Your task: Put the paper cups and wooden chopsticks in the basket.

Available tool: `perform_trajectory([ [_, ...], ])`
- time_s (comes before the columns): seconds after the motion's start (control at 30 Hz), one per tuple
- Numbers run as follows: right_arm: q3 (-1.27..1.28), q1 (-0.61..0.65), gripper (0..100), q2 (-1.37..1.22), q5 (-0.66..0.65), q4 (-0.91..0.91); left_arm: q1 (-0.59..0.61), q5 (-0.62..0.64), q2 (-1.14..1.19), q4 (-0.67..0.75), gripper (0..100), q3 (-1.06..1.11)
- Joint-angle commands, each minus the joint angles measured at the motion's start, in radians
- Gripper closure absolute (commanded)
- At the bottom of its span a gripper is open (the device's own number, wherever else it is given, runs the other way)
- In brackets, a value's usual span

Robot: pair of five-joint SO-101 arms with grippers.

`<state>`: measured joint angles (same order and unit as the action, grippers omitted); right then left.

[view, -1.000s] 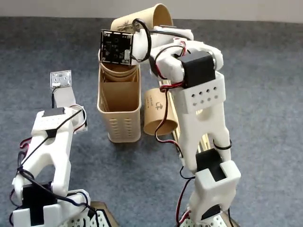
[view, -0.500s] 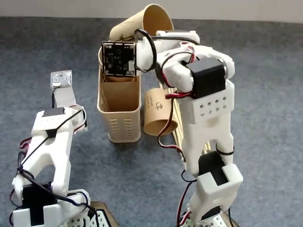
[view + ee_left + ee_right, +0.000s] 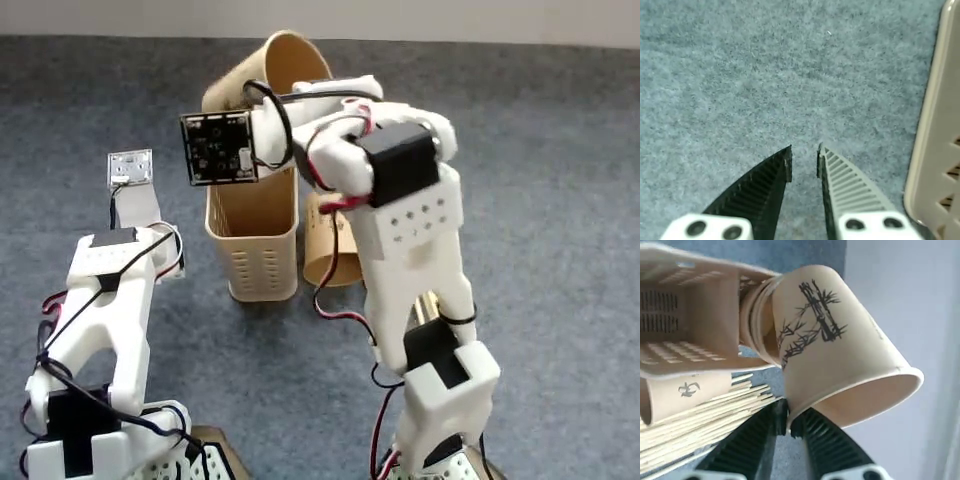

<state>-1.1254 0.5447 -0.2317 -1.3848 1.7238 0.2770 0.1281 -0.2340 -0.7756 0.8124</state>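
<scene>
My right gripper (image 3: 788, 421) is shut on the rim of a paper cup (image 3: 840, 370) with a bamboo print. The cup (image 3: 265, 65) is held tilted above the far end of the beige basket (image 3: 250, 250). In the right wrist view, other cups (image 3: 754, 325) sit nested at the basket's (image 3: 685, 315) far end. A second loose cup (image 3: 330, 250) lies on its side right of the basket, next to the wooden chopsticks (image 3: 705, 432). My left gripper (image 3: 804, 155) hovers over carpet left of the basket, its fingers nearly together and holding nothing.
Grey carpet covers the whole table. The basket wall (image 3: 935, 125) stands close beside my left gripper. The right arm (image 3: 410, 230) leans over the lying cup and the chopsticks, hiding most of them from above.
The right arm has swung left with the held cup, which now sits more over the basket's far end. The left arm has not moved.
</scene>
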Motion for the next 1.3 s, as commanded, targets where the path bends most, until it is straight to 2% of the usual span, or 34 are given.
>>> perform_trajectory([
  [0.0,0.007,-0.010,99.3,0.004,-0.046,-0.001,-0.018,-0.012,-0.021,0.012,89,-0.005],
  [0.13,0.007,-0.030,99.3,0.005,-0.109,0.002,-0.018,-0.012,-0.021,0.012,89,-0.005],
  [0.43,-0.002,-0.016,99.1,0.007,-0.104,-0.007,-0.018,-0.012,-0.021,0.012,89,-0.004],
  [0.57,-0.002,-0.018,92.8,0.007,-0.094,-0.007,-0.018,-0.012,-0.021,0.012,89,-0.004],
  [0.7,-0.002,-0.041,85.6,0.008,0.002,-0.076,-0.018,-0.012,-0.021,0.011,89,-0.004],
  [0.8,-0.002,-0.062,85.2,0.008,0.011,-0.130,-0.018,-0.012,-0.021,0.011,89,-0.004],
  [1.0,-0.002,-0.065,85.2,0.005,0.333,-0.209,-0.018,-0.012,-0.021,0.011,89,-0.004],
  [1.17,0.047,-0.051,85.2,-0.045,0.735,-0.219,-0.018,-0.012,-0.021,0.011,89,-0.004],
  [1.27,0.108,-0.073,85.2,-0.130,0.822,-0.226,-0.018,-0.012,-0.021,0.009,89,-0.004],
])
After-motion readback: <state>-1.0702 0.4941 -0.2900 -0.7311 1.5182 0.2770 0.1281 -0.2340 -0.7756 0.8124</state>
